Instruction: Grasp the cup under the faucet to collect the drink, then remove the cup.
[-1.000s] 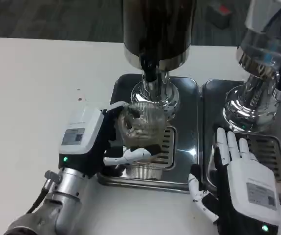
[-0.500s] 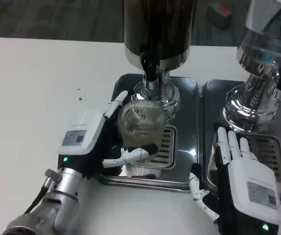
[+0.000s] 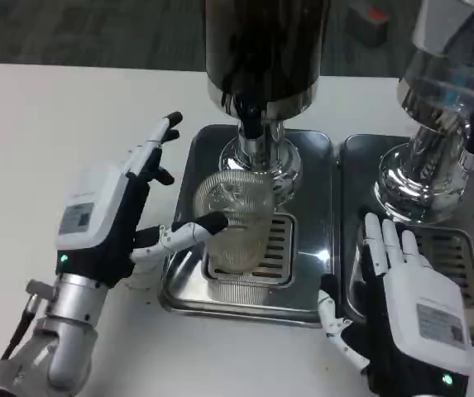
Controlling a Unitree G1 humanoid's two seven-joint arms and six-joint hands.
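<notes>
Standing on the slotted grate [image 3: 270, 248] of a shiny metal tray [image 3: 185, 285] is the clear ribbed cup [image 3: 235, 217]. It sits upright under the black faucet [image 3: 251, 124] of a tall dark drink dispenser [image 3: 261, 50]. The faucet is right above the cup's open top. I cannot tell if there is any drink inside the cup.

The left hand [image 3: 108, 219] is off to the left side of the cup, over the white table [image 3: 46, 132] and the tray's edge. Its fingers are spread wide apart and it holds nothing. The long fingers [image 3: 155, 142] point up and away from the cup. The thumb [image 3: 185, 233] reaches toward the cup, and its black tip is right at the cup's side. I cannot tell if it touches the cup.

The right hand [image 3: 410, 310] is low on the right side, with its white back facing up. Its fingers are straight and a little apart, and it holds nothing. They lie over a second metal tray [image 3: 356, 153]. On that tray stands a second dispenser [image 3: 447, 91] with a shiny silver base. This hand is well apart from the cup.
</notes>
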